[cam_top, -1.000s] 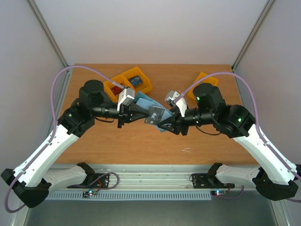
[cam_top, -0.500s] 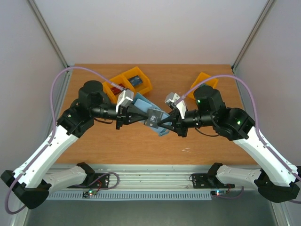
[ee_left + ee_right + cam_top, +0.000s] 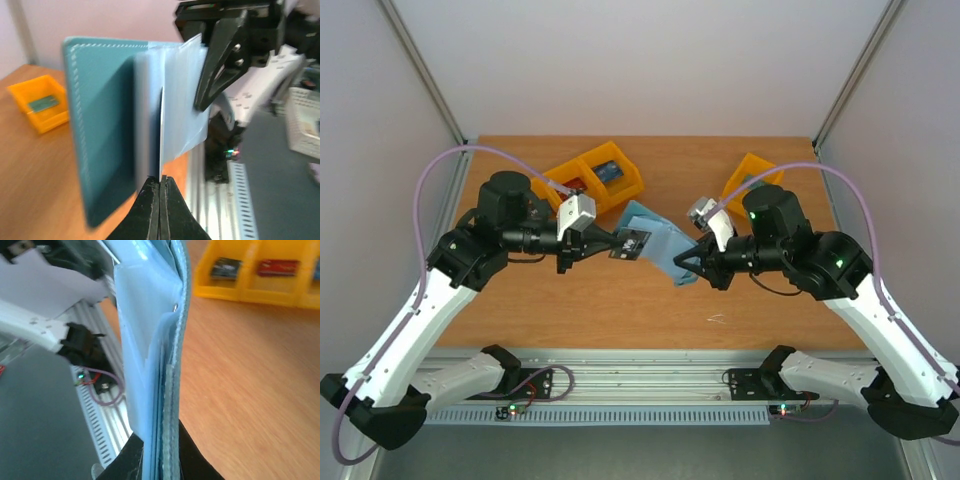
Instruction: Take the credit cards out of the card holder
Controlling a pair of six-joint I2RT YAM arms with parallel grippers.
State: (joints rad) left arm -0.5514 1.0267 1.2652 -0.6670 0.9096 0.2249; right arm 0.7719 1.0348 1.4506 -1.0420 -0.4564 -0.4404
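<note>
Card holder (image 3: 665,248) now gripped by right fingers (image 3: 192,467); card (image 3: 634,243) drawn leftward.

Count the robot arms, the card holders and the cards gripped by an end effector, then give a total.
Robot arms (left arm, right arm): 2
Card holder: 1
Dark card in the left end effector: 1
Total: 4

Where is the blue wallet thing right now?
In the top view the card holder is held up over the middle of the table, between the two arms. The right jaws pinch its edge, and the orange bins sit behind it.
</note>
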